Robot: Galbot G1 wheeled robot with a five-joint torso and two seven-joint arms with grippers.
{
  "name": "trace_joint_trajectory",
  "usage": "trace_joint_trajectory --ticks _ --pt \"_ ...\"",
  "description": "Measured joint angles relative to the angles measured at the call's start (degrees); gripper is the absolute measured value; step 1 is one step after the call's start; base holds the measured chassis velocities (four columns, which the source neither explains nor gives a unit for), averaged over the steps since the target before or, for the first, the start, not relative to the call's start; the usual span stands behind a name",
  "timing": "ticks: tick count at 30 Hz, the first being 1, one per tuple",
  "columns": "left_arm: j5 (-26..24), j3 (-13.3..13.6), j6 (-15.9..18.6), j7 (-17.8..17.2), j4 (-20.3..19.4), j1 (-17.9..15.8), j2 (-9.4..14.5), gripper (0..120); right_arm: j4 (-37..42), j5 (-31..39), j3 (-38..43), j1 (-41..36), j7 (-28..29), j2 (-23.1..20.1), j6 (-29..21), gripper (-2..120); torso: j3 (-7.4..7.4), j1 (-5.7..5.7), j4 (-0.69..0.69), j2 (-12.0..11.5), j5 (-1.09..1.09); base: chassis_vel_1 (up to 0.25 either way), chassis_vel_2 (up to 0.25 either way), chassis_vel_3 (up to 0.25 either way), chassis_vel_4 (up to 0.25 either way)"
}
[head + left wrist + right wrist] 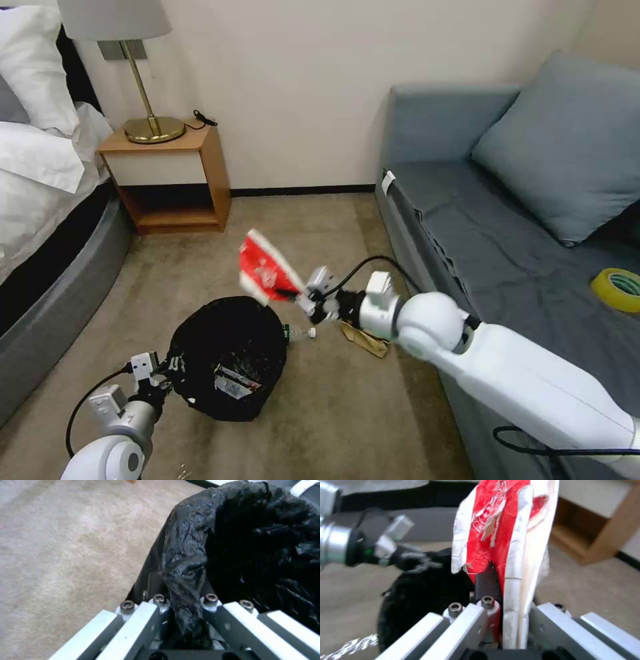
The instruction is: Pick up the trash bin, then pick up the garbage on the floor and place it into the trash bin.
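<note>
I see my left tool (181, 610) clenched on the trash bin (227, 357) rim (black liner pinched); right tool (501, 620) grips the red-and-white carton (267, 270) above it.

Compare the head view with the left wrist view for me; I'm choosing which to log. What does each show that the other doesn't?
Head view alone: the right gripper shut on the flattened red-and-white paper carton above the bin, a clear mini bottle and crumpled brown paper on the carpet, a wrapper inside the bin.

Left wrist view alone: a fold of bag pinched between the left gripper fingers.

Both: the round bin lined with crinkly black plastic, held at its rim by the left gripper.
</note>
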Motion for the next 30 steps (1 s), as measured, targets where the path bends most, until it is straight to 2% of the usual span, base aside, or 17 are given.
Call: trace_joint_trajectory --ticks 6,12,22,25,27,30 --pt "-0.01 1.71 0.63 0.09 -1.40 0.68 -0.29 4 -1.83 -3.41 -5.85 -0.36 -0.03 2.38 0.00 0 0.00 0.00 0.00 0.00 0.00 0.000 0.000 0.000 0.000" --pt "-0.36 2.25 0.91 0.05 -2.07 1.15 -0.13 4 -3.19 -5.11 -7.08 -1.51 -0.11 3.00 0.00 0 0.00 0.00 0.00 0.00 0.00 0.000 0.000 0.000 0.000" --pt "-4.80 2.91 1.36 0.30 -1.95 0.75 2.67 4 -4.34 -7.22 -7.78 -3.42 2.03 2.15 -0.80 1 0.00 0.00 -0.01 0.00 0.00 0.000 0.000 0.000 0.000" --pt "-6.54 3.10 1.83 0.34 -1.93 0.17 3.65 4 -4.50 -7.26 -8.35 -3.40 2.89 2.14 -1.38 15 0.00 0.00 0.00 0.00 0.00 0.000 0.000 0.000 0.000" --pt "-6.81 3.14 1.92 0.34 -1.90 0.05 3.87 4 -4.54 -7.26 -8.41 -3.39 3.04 2.17 -1.48 15 0.00 0.00 -0.01 0.00 0.00 0.000 0.000 0.000 0.000" --pt "-8.85 3.53 2.60 0.15 -1.89 -0.29 5.70 4 -4.66 -7.13 -8.57 -3.18 4.20 2.68 -2.57 32 0.00 0.00 -0.01 0.00 -0.01 0.000 0.000 0.000 0.000"
